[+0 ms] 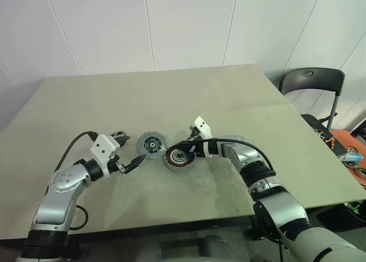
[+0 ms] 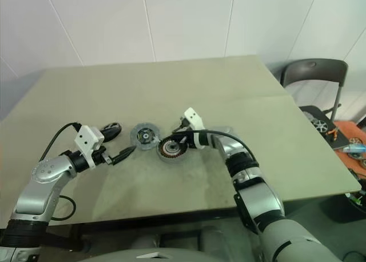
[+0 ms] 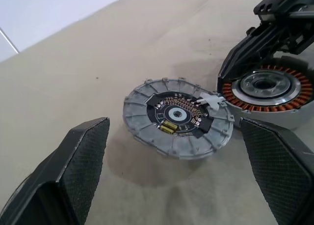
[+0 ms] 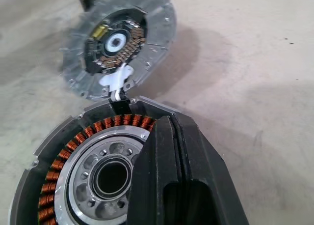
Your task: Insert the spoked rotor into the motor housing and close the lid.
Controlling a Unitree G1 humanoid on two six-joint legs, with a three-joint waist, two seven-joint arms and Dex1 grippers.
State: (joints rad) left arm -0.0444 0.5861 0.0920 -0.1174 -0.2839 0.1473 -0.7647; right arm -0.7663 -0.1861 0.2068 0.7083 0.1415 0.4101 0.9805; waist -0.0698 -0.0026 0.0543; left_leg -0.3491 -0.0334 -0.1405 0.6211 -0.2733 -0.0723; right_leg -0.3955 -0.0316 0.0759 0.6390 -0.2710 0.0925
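Observation:
The lid, a shallow light-grey disc with a black centre, lies flat on the table. The motor housing (image 1: 178, 158) lies just to its right, copper windings and silver hub facing up, almost touching it. My right gripper (image 1: 174, 150) is shut, and its joined fingertips (image 4: 166, 124) lie over the housing's winding ring; nothing shows between them. My left gripper (image 1: 135, 149) stands open just left of the lid, one finger on either side of it at a distance and holding nothing. The spoked rotor is by my left gripper.
The grey table (image 1: 171, 96) stretches far behind the parts, and its front edge runs close below my arms. A dark chair (image 1: 311, 82) stands off the table's far right corner. Tools and an orange thing (image 1: 349, 150) lie beyond the right edge.

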